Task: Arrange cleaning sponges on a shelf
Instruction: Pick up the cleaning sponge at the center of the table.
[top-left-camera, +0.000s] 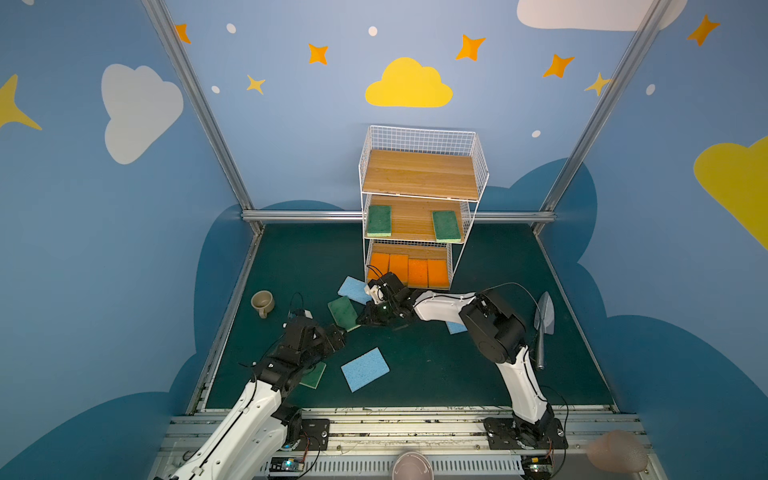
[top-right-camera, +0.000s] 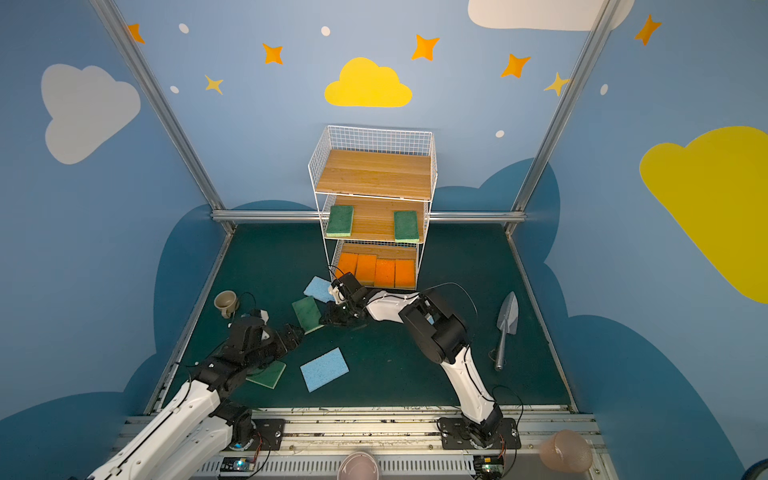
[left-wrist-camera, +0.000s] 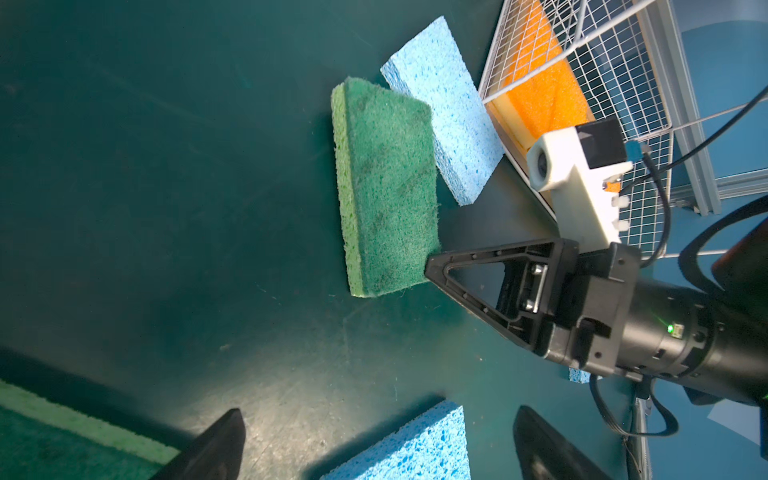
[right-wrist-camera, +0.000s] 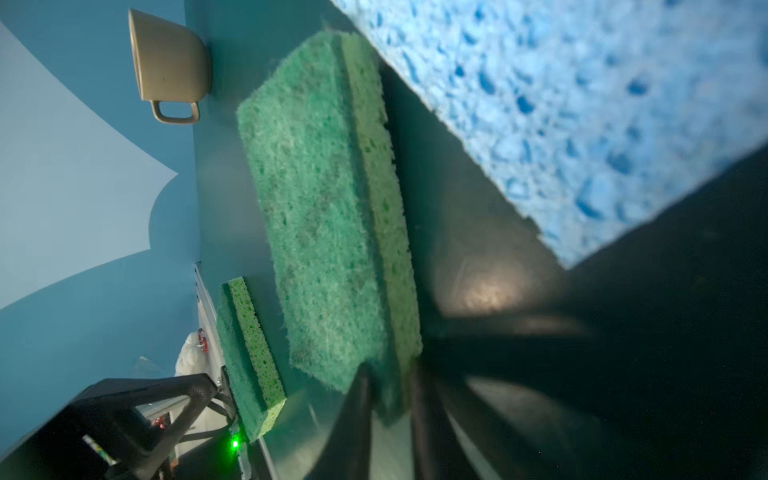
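Observation:
My right gripper (top-left-camera: 360, 319) (right-wrist-camera: 390, 384) is shut on the near end of a dark green sponge (top-left-camera: 343, 312) (right-wrist-camera: 320, 208) lying on the mat in front of the shelf (top-left-camera: 417, 172). Beside it, a light blue sponge (top-left-camera: 352, 289) (left-wrist-camera: 444, 112) lies against the shelf's foot. My left gripper (top-left-camera: 340, 332) (left-wrist-camera: 380, 440) stands open and holds nothing, just short of that green sponge. Another blue sponge (top-left-camera: 365, 370) lies nearer the front. A second green sponge (top-right-camera: 266, 374) is partly hidden under my left arm. Two green sponges (top-left-camera: 379, 221) sit on the middle tier and several orange ones (top-left-camera: 409, 270) on the bottom tier.
A beige cup (top-left-camera: 262, 303) stands at the left of the mat. A grey trowel (top-left-camera: 543, 324) lies at the right. A corner of a blue sponge (top-left-camera: 456, 328) peeks from under my right arm. The shelf's top plank is bare.

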